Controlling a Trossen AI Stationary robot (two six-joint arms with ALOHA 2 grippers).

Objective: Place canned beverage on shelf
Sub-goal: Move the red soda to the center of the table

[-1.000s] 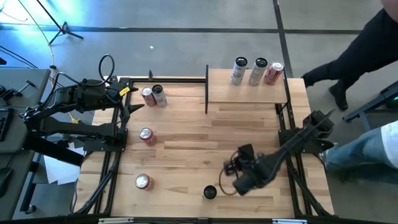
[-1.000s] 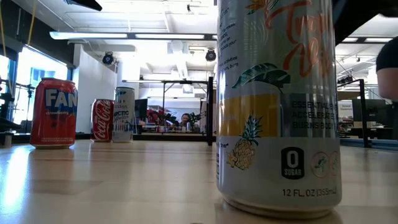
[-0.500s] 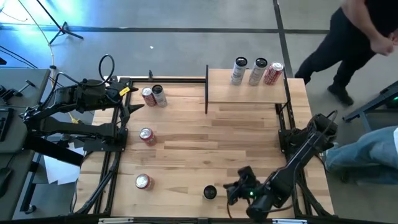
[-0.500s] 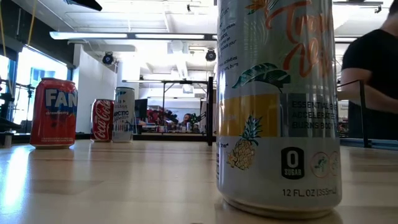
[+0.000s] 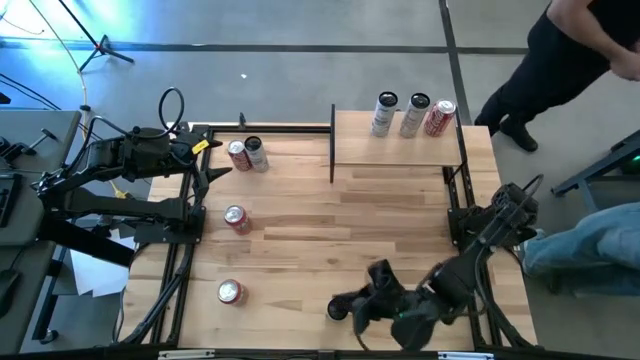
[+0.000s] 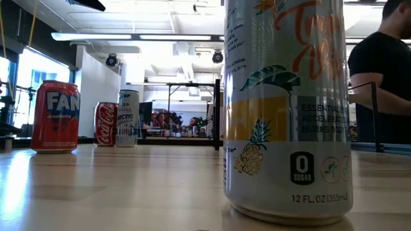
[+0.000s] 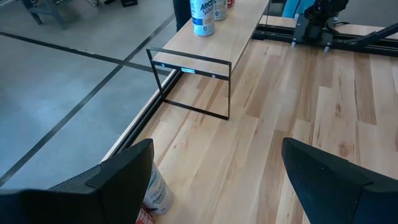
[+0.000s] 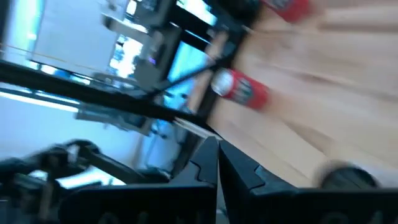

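Note:
The shelf (image 5: 398, 150), a light board on a black frame, stands at the far right and bears three cans (image 5: 417, 115). A tall pineapple-print can (image 6: 287, 109) with a dark top (image 5: 335, 309) stands upright at the near edge. My right gripper (image 5: 352, 303) hovers shut just right of it, up above the table and pointing toward the left edge. It holds nothing. My left gripper (image 7: 217, 186) waits open at the far left, beside two cans (image 5: 246, 154).
Two red cans (image 5: 236, 218) (image 5: 231, 291) stand on the left half of the table. Black frame rails run along the left and right edges. A person (image 5: 560, 50) moves on the floor beyond the far right corner, and another person's leg (image 5: 590, 240) shows at the right.
My right gripper has risen and swung from the middle right toward the near edge, then left toward the tall can. It has tipped from pointing steeply down to nearly level, staying shut. No can has moved. The person at the far right has walked on.

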